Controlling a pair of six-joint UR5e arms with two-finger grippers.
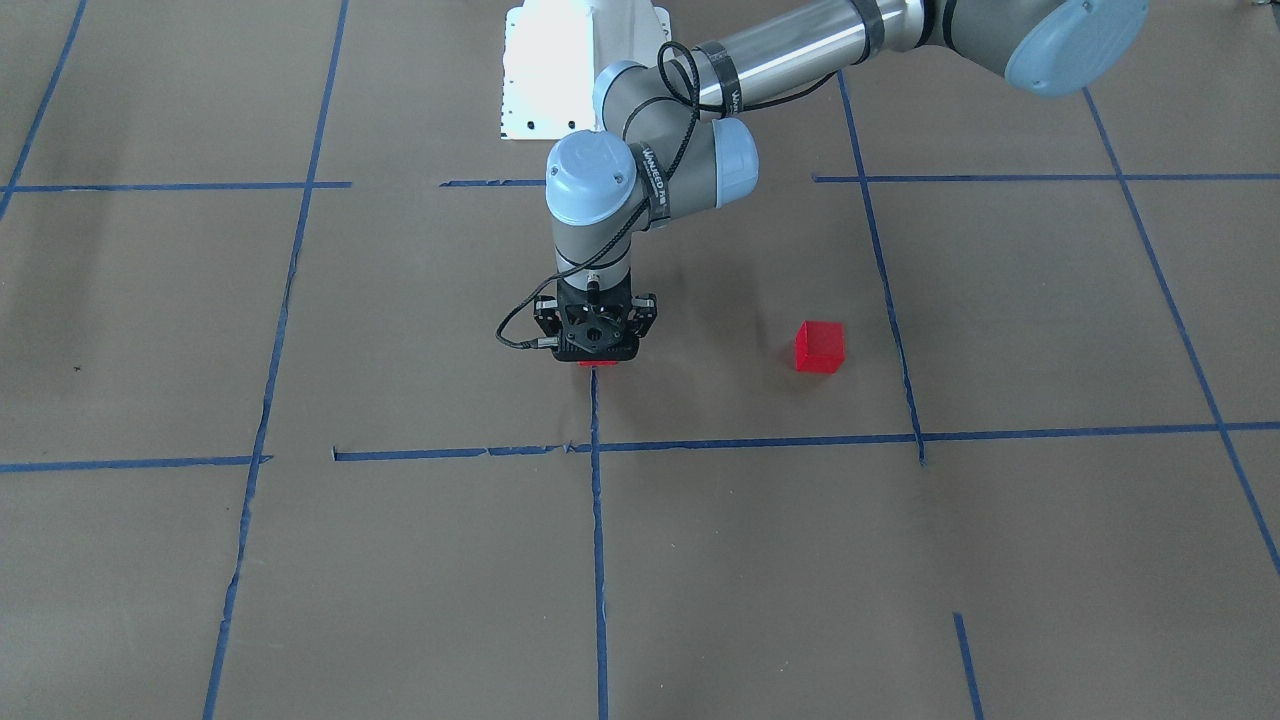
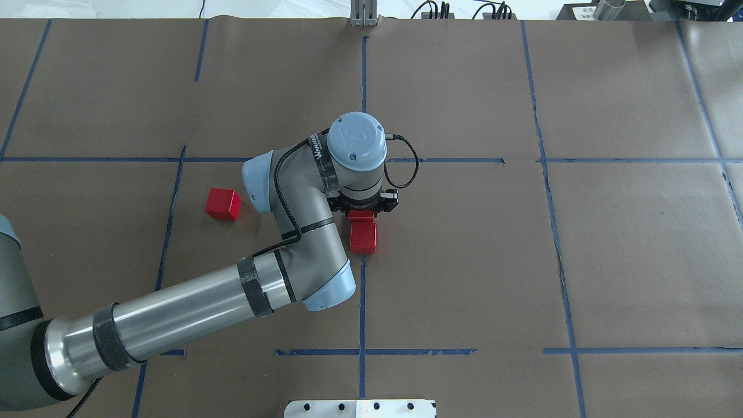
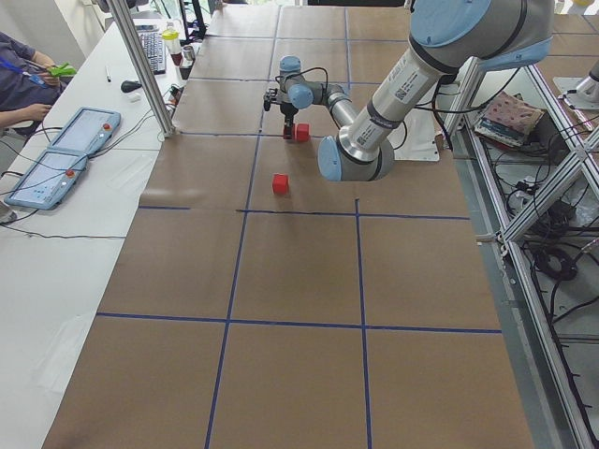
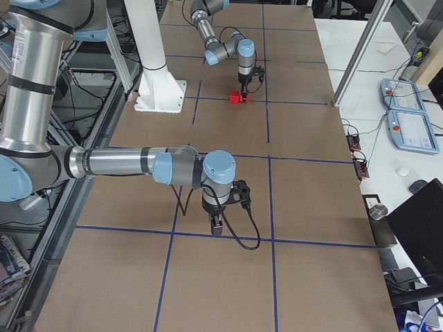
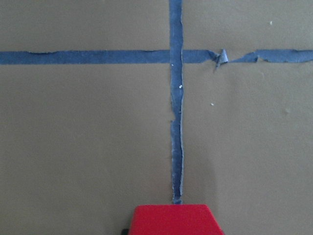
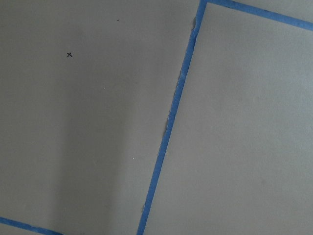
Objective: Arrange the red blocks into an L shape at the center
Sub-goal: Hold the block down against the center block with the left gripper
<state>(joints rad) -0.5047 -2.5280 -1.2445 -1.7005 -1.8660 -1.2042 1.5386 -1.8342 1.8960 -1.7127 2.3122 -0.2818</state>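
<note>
My left gripper (image 2: 362,208) stands low over the table's middle, shut on a red block (image 2: 361,216) that sits on the centre tape line. Its fingers are mostly hidden by the wrist. This block shows as a red sliver under the gripper in the front view (image 1: 598,363) and at the bottom edge of the left wrist view (image 5: 171,220). A second red block (image 2: 363,238) lies right against it on the near side, in line along the tape. The third red block (image 2: 222,204) lies apart on my left (image 1: 819,346). My right gripper (image 4: 217,227) hangs above bare table; I cannot tell whether it is open.
The table is brown paper with a grid of blue tape (image 2: 362,302). A white base plate (image 1: 570,70) sits at the robot's side. Teach pendants (image 3: 56,164) and an aluminium post (image 3: 140,65) are off the paper at the operators' side.
</note>
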